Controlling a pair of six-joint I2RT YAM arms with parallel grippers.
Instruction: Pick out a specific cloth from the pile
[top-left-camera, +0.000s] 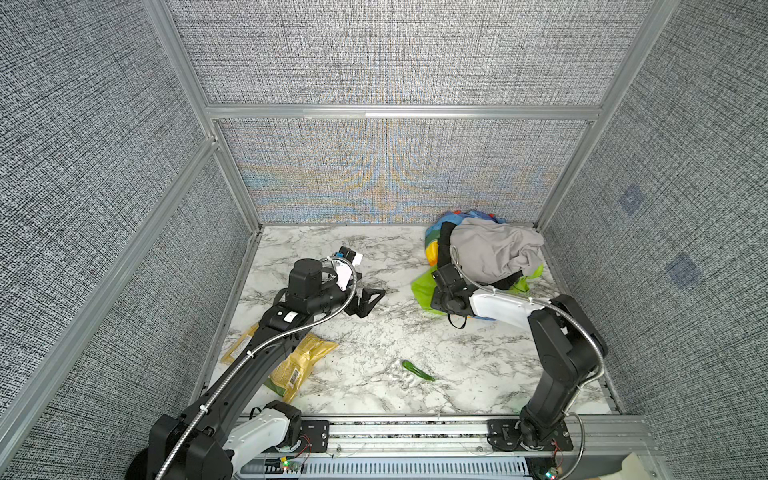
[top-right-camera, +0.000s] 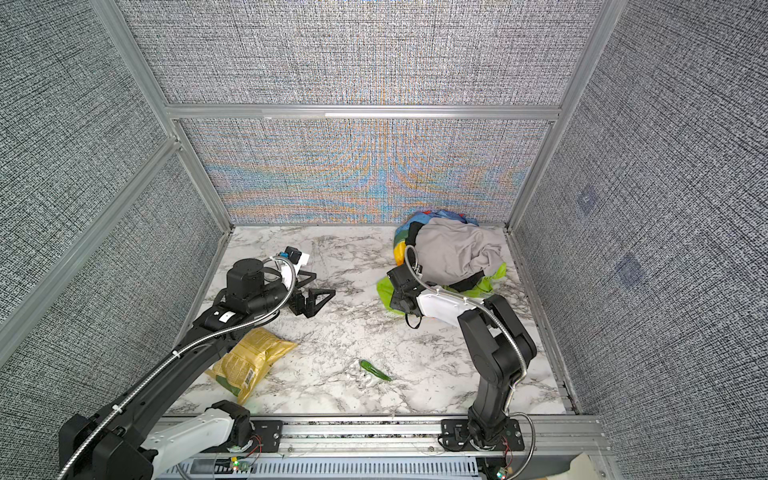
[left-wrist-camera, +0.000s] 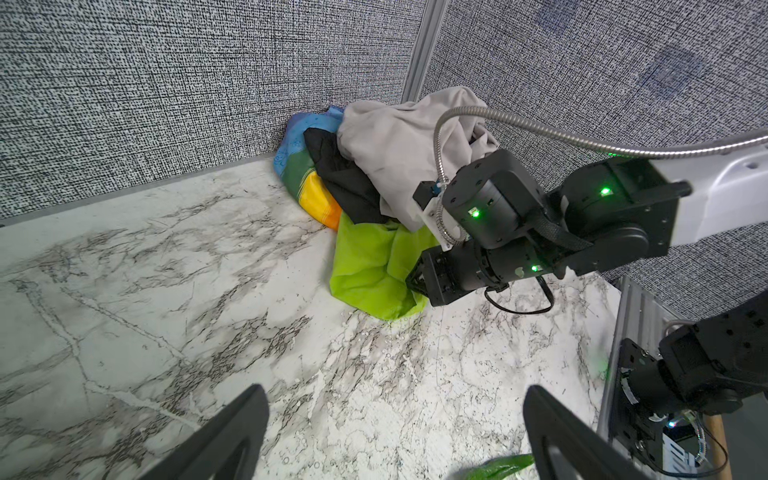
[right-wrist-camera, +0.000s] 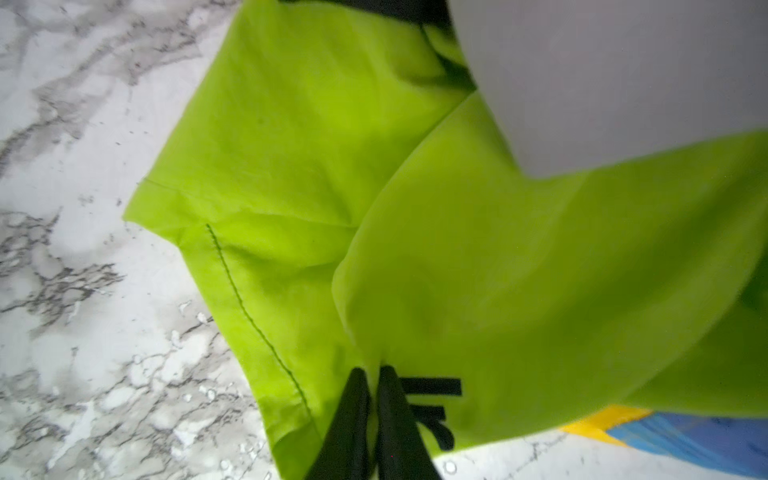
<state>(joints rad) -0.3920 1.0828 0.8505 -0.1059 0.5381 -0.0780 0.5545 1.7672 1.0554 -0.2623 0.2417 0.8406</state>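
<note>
The right arm reaches forward from its base at the front rail, forearm low and level, its wrist bent down over the near edge of the pile (top-left-camera: 490, 253) in the far right corner of the table (top-left-camera: 415, 332). The right gripper (right-wrist-camera: 374, 374) is clenched: its two black fingers (right-wrist-camera: 353, 419) stand almost together, pinching a fold of the lime-green cloth (right-wrist-camera: 291, 145) between them, just beside a dark printed mark (right-wrist-camera: 432, 386) on the fabric.

The left arm stretches over the left half of the table. The left gripper (top-left-camera: 365, 297) hangs released, jaws wide apart with nothing between them, well apart from the pile.

The cloth (top-left-camera: 422, 291) lies at the bottom front of the pile, its near part spread flat on the marble and the rest tucked under the other garments. A grey shirt (left-wrist-camera: 395, 141) sits on top and drapes over the green fabric. A black garment (left-wrist-camera: 340, 174) and a rainbow-striped cloth (left-wrist-camera: 299, 166) press against it from the wall side.

A yellow bag (top-left-camera: 303, 365) lies under the left arm. A small green pod-shaped thing (top-left-camera: 417, 371) rests near the front middle.
</note>
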